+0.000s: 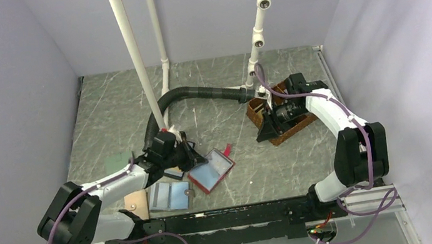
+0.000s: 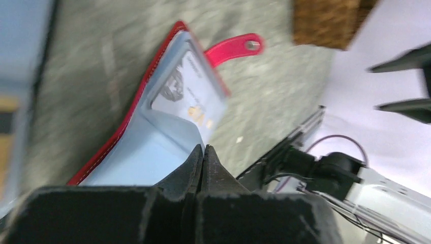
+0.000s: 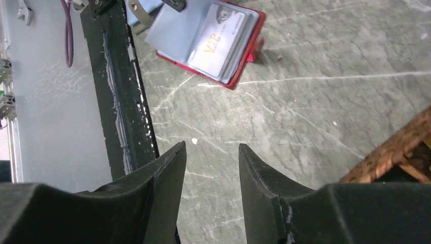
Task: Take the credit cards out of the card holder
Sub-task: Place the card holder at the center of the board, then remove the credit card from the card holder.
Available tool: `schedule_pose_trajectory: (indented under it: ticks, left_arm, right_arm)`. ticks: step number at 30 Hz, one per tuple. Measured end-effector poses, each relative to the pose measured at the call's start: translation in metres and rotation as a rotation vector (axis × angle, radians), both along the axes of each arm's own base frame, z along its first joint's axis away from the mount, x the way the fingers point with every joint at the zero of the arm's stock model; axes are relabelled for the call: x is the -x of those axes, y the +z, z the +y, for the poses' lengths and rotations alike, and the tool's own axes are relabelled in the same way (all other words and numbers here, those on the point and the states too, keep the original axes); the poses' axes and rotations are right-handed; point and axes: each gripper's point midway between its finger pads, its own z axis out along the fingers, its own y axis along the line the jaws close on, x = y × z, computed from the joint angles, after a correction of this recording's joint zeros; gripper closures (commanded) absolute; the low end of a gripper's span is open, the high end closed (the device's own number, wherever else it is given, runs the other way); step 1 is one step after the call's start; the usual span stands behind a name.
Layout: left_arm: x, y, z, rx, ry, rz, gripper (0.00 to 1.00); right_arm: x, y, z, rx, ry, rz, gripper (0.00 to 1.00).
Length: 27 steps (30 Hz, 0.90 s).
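The red card holder [image 1: 210, 172] lies open on the table in front of the left arm, its pull tab [image 1: 228, 152] pointing away. In the left wrist view the card holder [image 2: 127, 162] shows pale blue sleeves and a silvery card [image 2: 190, 94] tucked in one. The right wrist view shows that same card [image 3: 216, 35] with gold lettering in the card holder [image 3: 228, 61]. My left gripper [image 2: 204, 148] is shut, its tips at the edge of a blue sleeve; whether they pinch it I cannot tell. My right gripper [image 3: 211, 147] hangs open over bare table, well to the right of the holder.
A brown woven basket [image 1: 279, 120] stands behind the right gripper [image 1: 263, 133]. A grey-blue folding wallet [image 1: 169, 195] and a flat tan piece [image 1: 136, 202] lie near the front edge, a green one [image 1: 119, 160] further left. A black rail [image 1: 214, 223] runs along the front.
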Motion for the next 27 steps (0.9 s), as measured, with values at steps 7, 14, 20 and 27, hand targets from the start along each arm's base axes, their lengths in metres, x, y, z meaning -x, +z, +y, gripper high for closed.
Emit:
schedule_pose_trajectory:
  ticks: [7,14,20,27]
  left_arm:
    - [0.03,-0.042,0.035,-0.141,0.057,0.139,0.94]
    - [0.041,-0.043,0.05,-0.196,0.086,0.166,0.84]
    - [0.055,-0.052,0.07,-0.279,0.117,0.223,0.74]
    - [0.053,-0.024,0.086,-0.324,0.167,0.165,0.46]
  right_arm:
    - [0.011,-0.009,0.022,0.027,0.086,0.012,0.54]
    - [0.02,-0.011,0.037,0.032,0.151,0.0,0.54]
    - [0.025,-0.011,0.045,0.033,0.186,-0.01,0.55]
    - [0.03,-0.012,0.051,0.035,0.215,-0.018,0.54]
